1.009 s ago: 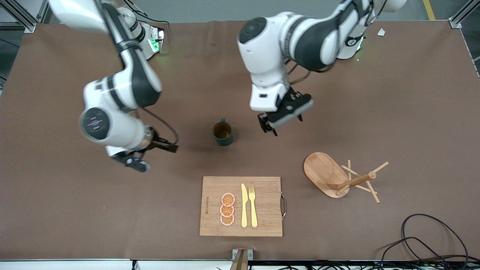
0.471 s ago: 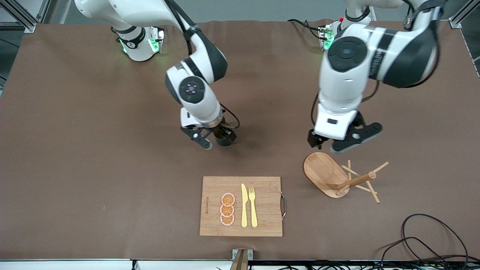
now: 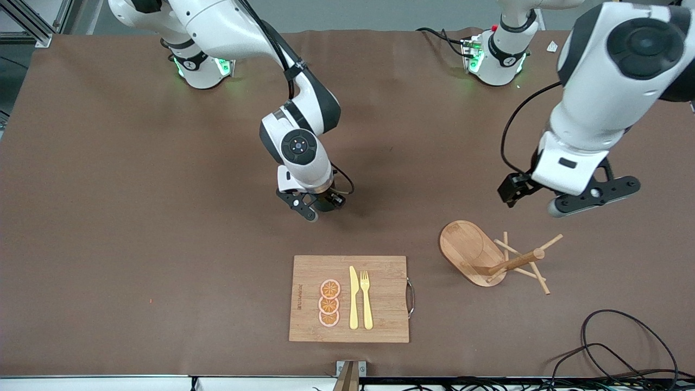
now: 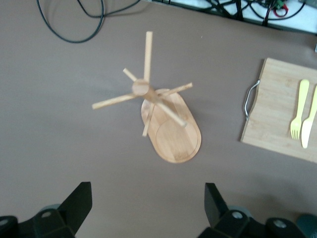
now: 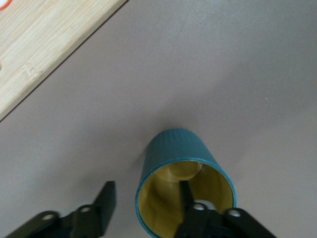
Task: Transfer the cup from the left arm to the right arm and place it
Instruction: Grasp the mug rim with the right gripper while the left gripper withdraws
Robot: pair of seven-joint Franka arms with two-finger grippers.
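The dark teal cup point(image 5: 178, 148) with its ochre-yellow inside stands upright on the brown table, farther from the front camera than the cutting board. In the front view the cup point(image 3: 327, 203) is mostly hidden under my right gripper point(image 3: 321, 206). My right gripper point(image 5: 146, 187) straddles the cup's wall. One of its fingers is inside the cup, and the other finger point(image 5: 106, 196) is outside with a gap to the wall. My left gripper point(image 3: 594, 195) hangs open and empty over bare table near the peg rack, and its fingertips point(image 4: 79, 203) show wide apart in the left wrist view.
A wooden peg rack point(image 3: 472, 252) stands upright toward the left arm's end of the table. The bamboo cutting board point(image 3: 385, 282) holds orange slices point(image 3: 329, 303), a yellow knife point(image 3: 353, 297) and a fork point(image 3: 366, 298). Black cables point(image 3: 624, 347) lie at the near corner.
The left arm swung away from the cup toward its own end of the table. The right arm came in from its side and set its gripper over the cup's rim.
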